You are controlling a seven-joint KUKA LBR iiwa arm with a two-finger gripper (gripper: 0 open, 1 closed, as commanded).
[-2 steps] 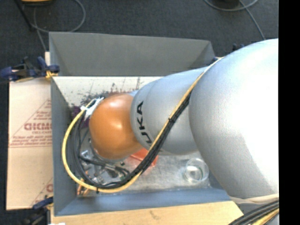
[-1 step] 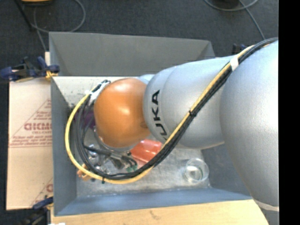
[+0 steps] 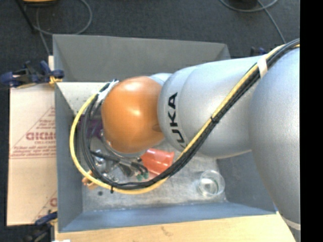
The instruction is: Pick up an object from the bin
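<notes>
Camera view, hidden: the arm (image 3: 227, 110) and its orange cover (image 3: 132, 114) mask most of the bin's (image 3: 141, 52) floor. The gripper (image 3: 108, 168) sits in shadow beneath the cover at the left front, and whether it is wide or narrow cannot be told.
Nearest things: an orange-red piece (image 3: 160, 160), partly under the arm, just right of the gripper; small green bits (image 3: 142, 175) between them; a purple thing (image 3: 94, 128) half hidden behind the cables (image 3: 75, 135).
Surface: grey speckled metal floor, sloping walls; dark carpet (image 3: 151, 9) around.
Open room: front right corner, where a clear round object (image 3: 208, 183) lies alone near the front wall.
</notes>
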